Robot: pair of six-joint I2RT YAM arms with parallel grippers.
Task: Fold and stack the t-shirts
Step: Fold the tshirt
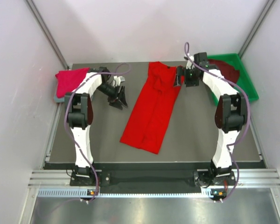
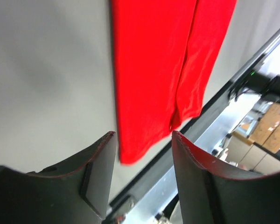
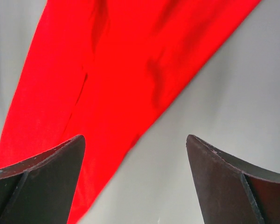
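red t-shirt [image 1: 151, 109] lies mid worktop [image 1: 200, 140], folded into a long strip. long axis runs from the far edge diag toward near-left, collar end looks far. thin floppy cloth, light, prob sags n slides, so imo you pinch both layers at an end corner, not the middle. left gripper [image 1: 119, 97] part open, empty, left of it. right gripper [image 1: 178, 77] wide, empty, by the far end.
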